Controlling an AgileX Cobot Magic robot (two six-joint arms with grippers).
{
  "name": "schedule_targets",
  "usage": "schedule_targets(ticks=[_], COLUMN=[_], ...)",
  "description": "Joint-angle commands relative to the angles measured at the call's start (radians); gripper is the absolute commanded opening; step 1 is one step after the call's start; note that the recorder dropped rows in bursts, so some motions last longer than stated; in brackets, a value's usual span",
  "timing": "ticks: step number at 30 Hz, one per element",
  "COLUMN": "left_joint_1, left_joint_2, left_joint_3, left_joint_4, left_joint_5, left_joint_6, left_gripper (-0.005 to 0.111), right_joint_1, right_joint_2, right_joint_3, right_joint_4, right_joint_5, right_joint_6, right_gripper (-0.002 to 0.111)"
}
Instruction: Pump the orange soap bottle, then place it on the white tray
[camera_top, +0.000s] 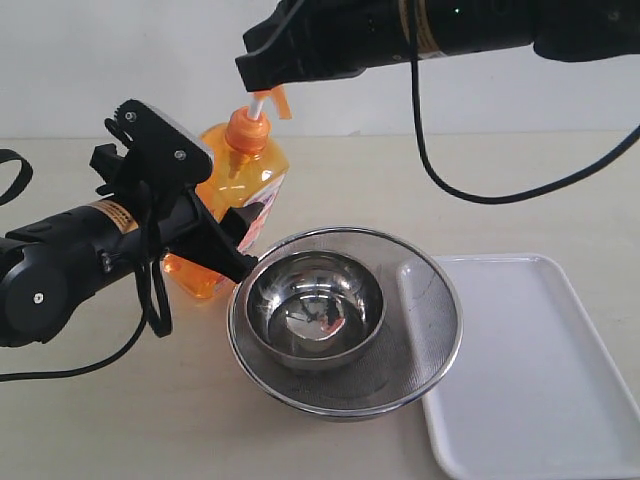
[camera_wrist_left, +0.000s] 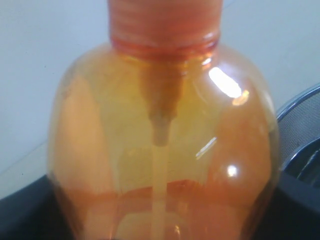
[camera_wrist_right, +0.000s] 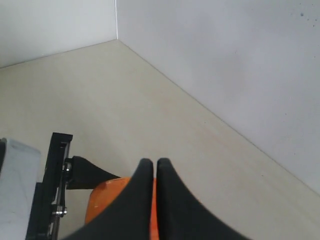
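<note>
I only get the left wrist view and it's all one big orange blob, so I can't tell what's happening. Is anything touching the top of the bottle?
Observer: Yes. The right gripper, fingers pressed together, sits on the pump head of the tall, see-through orange soap bottle.
Operator: Is my gripper holding it?
Observer: The left gripper is clamped around the bottle's lower body, and the bottle stands upright.
Operator: Where's the tray?
Observer: The flat white plastic tray lies to the right with nothing on it.
Operator: Is something in between?
Observer: A round steel mesh strainer with a shiny steel bowl inside sits between the bottle and the tray.
</note>
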Motion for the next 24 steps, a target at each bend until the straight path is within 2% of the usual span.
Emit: schedule_targets(ticks=[1, 11, 24], left_joint_1=[-0.001, -0.001, -0.001], left_joint_2=[-0.009, -0.009, -0.009], left_joint_3=[-0.014, -0.014, -0.014], left_joint_4=[0.009, 0.006, 0.009], left_joint_5=[-0.061, -0.062, -0.059], left_joint_6=[0.01, 0.01, 0.0], left_gripper=[0.005, 0.005, 0.005], right_joint_1=[-0.001, -0.001, -0.001], right_joint_2=[0.001, 0.001, 0.001], right_joint_3=[-0.002, 0.078, 0.086], right_joint_4=[0.002, 0.002, 0.002], right_joint_5=[0.005, 0.058, -0.015], right_joint_6=[0.004, -0.003, -0.005], right_gripper=[0.0, 0.0, 0.0])
